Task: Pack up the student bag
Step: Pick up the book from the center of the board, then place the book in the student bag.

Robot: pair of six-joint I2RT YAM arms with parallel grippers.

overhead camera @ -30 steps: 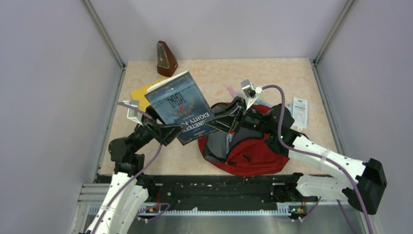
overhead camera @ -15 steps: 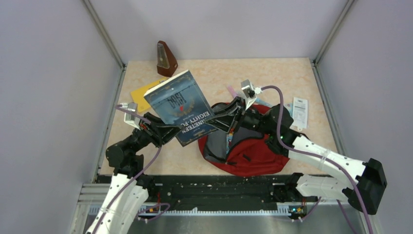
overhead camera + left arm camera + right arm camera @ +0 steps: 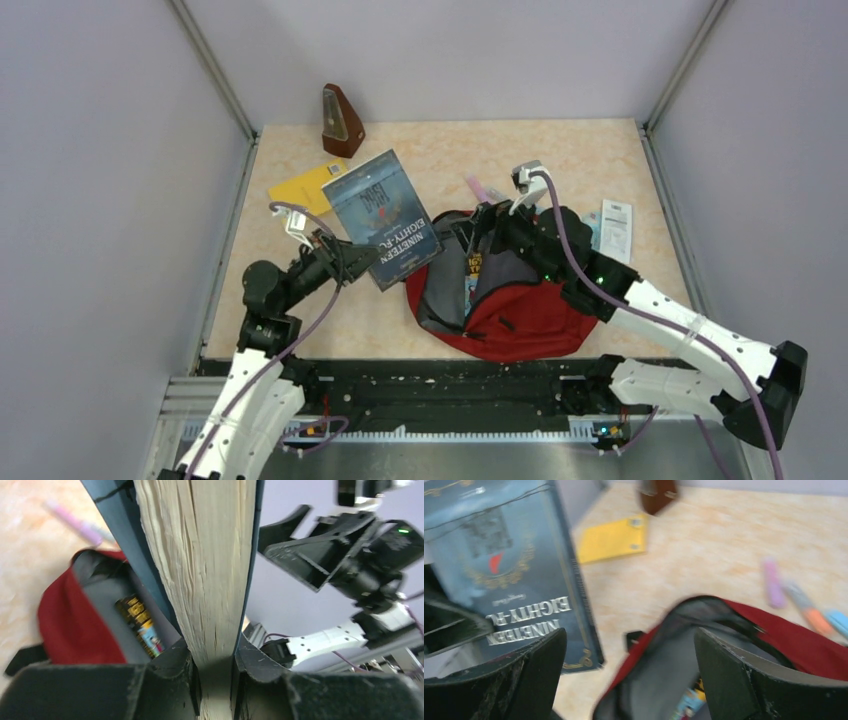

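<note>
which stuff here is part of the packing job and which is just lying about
In the job: student bag, open; blue book, clamped in left gripper; right gripper, open over the bag.
Lying about: metronome, yellow card, markers, white packet.

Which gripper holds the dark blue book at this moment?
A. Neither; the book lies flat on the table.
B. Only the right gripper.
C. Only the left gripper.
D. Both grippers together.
C: the left gripper is clamped on an edge of the book, while the right gripper hangs open over the mouth of the student bag, clear of the book.
</note>
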